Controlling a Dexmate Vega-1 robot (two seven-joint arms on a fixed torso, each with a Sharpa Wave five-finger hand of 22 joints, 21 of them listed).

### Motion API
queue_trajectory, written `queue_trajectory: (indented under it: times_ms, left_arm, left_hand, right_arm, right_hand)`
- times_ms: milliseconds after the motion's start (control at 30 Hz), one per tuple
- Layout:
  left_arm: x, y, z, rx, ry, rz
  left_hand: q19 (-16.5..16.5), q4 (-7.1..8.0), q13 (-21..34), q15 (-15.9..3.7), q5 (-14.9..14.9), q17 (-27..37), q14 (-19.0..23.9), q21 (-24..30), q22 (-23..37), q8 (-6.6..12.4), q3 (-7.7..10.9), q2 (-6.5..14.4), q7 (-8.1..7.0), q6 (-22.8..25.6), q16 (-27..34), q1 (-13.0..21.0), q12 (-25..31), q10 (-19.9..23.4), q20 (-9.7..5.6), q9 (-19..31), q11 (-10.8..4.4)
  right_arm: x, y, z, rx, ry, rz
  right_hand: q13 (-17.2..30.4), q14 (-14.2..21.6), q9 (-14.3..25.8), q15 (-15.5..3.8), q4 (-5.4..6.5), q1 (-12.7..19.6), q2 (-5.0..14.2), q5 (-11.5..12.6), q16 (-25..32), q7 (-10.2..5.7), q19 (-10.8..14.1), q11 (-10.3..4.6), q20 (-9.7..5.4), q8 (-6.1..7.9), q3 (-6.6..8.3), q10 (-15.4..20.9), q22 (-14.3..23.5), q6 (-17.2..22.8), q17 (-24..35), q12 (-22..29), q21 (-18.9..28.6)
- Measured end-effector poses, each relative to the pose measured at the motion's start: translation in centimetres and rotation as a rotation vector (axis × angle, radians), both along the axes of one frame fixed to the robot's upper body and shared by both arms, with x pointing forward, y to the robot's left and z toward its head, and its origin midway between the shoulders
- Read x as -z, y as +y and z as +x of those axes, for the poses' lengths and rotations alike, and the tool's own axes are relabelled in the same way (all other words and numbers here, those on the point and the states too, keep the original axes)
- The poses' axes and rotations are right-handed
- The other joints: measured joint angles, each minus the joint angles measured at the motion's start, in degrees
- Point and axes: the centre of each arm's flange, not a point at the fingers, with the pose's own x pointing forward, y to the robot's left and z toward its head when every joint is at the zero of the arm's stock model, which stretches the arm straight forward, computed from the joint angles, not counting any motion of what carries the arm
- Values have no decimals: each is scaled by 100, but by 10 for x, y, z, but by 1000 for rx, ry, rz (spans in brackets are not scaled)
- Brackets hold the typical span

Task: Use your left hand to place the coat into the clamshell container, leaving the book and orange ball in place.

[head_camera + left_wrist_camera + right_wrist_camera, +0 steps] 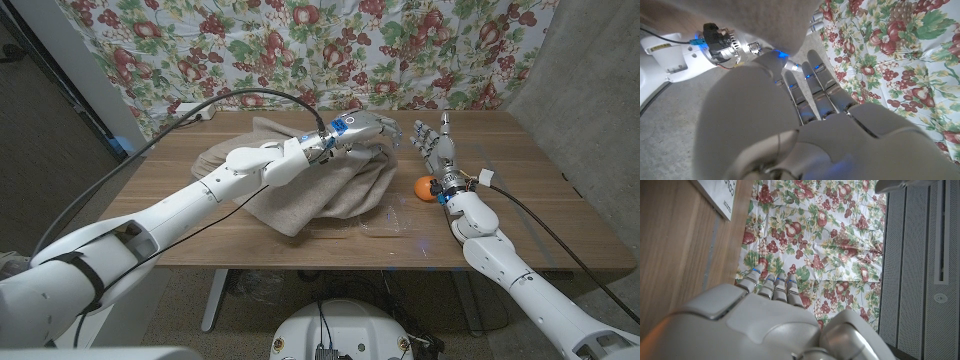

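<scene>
Coat (310,185) is a soft, floppy beige heap mid-table, so it'll drape and drag — left hand (365,130) is just over its far-right edge, best held by a thick fold; right hand (433,140) stands open, empty, beside the ball (427,187).

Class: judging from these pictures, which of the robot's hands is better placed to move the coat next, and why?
Left. The left hand is already at the coat, just over its raised far edge. The right hand stands open beside the orange ball, apart from the coat.
</scene>
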Motion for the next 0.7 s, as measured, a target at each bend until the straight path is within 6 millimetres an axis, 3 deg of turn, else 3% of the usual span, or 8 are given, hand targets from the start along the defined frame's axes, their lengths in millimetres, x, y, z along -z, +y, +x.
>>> queue_trajectory:
  times_ms: [700]
  left_arm:
    - [-17,22,-26,7,-79,-207]
  left_hand:
    - [-62,-8,-33,-1,-41,-74,1,0,-26,-159,134,38,-82,-210,-152,-98,-136,-25,-6,-70,20]
  right_arm:
    - [-11,3,5,-22,2,-54]
  right_hand:
    - [0,0,7,0,23,0,0,0,0,0,0,10,0,0,23,32,0,0,0,0,0]
